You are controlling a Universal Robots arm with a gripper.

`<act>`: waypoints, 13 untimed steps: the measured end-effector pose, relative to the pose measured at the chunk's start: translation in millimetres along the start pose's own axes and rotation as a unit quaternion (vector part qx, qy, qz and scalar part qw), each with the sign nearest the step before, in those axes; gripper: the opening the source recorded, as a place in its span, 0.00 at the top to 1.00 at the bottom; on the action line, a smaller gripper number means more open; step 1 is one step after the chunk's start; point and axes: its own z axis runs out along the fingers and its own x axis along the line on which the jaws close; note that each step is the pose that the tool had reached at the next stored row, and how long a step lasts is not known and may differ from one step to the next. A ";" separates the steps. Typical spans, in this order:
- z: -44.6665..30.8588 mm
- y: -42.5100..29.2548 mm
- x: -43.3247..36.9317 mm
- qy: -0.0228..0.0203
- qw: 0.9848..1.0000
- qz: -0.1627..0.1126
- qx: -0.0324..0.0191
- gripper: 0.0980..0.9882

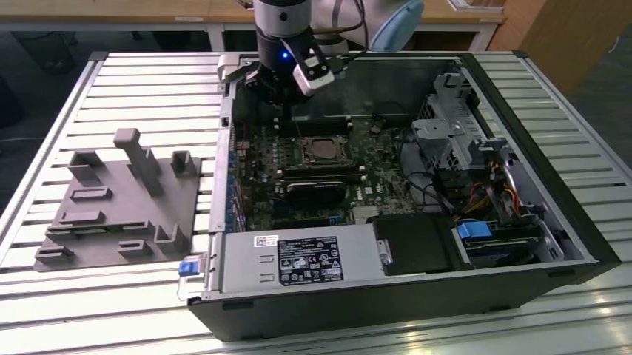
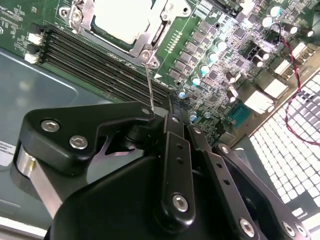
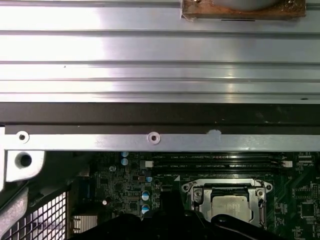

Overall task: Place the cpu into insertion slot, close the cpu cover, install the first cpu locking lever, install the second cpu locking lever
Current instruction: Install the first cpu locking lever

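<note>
Claw (image 2: 172, 102) at lever (image 2: 149, 80) inside open PC case (image 1: 553, 244).
Claw pinched together, tips just beside the thin lever; cpu (image 2: 122, 20) sits in insertion slot (image 3: 189, 188) on green board (image 2: 210, 30), cpu cover (image 2: 161, 22) lying over it.

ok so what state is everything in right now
cpu cover, closed flat
cpu, seated under the cover
locking lever, raised, not latched
computer case, open, side panel off
gripper, by the lever's free end
</note>
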 end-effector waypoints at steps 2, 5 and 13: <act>0.1 0.0 -1.2 0.000 1.000 0.000 0.000 0.99; 0.3 0.1 -3.5 0.000 1.000 0.000 0.000 0.99; 0.6 0.1 -9.3 0.000 1.000 0.000 0.000 0.99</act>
